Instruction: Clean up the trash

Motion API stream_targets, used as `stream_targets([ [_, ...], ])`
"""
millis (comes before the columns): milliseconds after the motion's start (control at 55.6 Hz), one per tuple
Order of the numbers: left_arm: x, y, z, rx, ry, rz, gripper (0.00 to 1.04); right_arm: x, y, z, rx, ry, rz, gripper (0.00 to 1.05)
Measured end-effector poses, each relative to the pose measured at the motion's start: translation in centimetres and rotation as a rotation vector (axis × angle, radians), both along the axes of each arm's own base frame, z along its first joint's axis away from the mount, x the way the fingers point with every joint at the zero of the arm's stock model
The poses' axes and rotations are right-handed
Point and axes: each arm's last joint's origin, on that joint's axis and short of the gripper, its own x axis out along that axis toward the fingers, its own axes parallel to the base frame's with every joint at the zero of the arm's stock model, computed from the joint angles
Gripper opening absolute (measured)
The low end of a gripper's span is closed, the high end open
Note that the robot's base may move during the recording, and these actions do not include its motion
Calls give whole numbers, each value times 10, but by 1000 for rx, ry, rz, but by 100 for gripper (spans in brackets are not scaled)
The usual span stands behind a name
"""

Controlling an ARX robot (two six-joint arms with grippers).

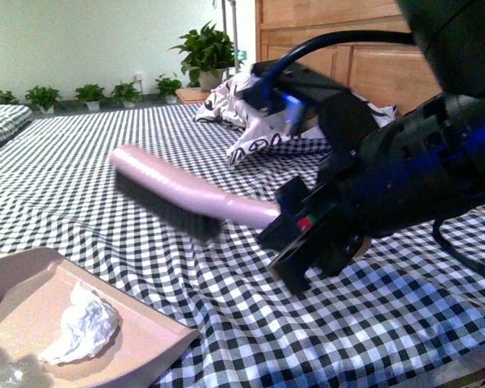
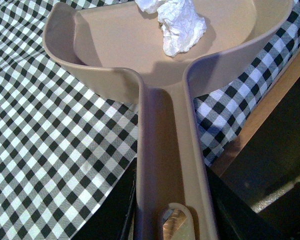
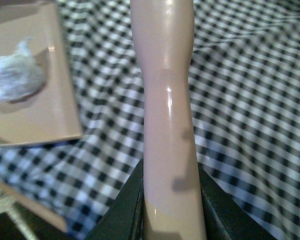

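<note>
The trash (image 1: 82,326), a small crumpled white paper wad, lies inside the beige dustpan (image 1: 141,331) at the front left of the bed. In the left wrist view the trash (image 2: 179,26) rests in the dustpan (image 2: 115,50) pan, and my left gripper (image 2: 167,220) is shut on its long handle. My right gripper (image 1: 295,230) is shut on the pinkish brush (image 1: 186,190), held above the checked cloth with its dark bristles pointing down, to the right of the dustpan. The right wrist view shows the brush (image 3: 167,100) handle between the black fingers, with the trash (image 3: 15,80) in the dustpan (image 3: 50,115) off to one side.
A black-and-white checked bedcover (image 1: 250,307) spreads across the bed. A white black-patterned pillow (image 1: 246,105) lies at the back by the wooden headboard (image 1: 364,56). Potted plants (image 1: 206,48) line the far wall. The bed's wooden edge (image 2: 270,100) runs beside the dustpan.
</note>
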Motion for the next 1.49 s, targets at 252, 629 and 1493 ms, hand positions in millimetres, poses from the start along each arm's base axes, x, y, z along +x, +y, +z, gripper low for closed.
stream_targets([
  [252, 3, -1, 2, -97, -64, 61, 28, 7, -47, -7, 53, -47, -213, 21],
  [629, 5, -9, 33, -250, -246, 255, 28, -16, -115, 26, 164, -158, -367, 21],
  [1493, -65, -39, 100, -280, -582, 363, 28, -148, -168, 105, 420, -265, -245, 21],
])
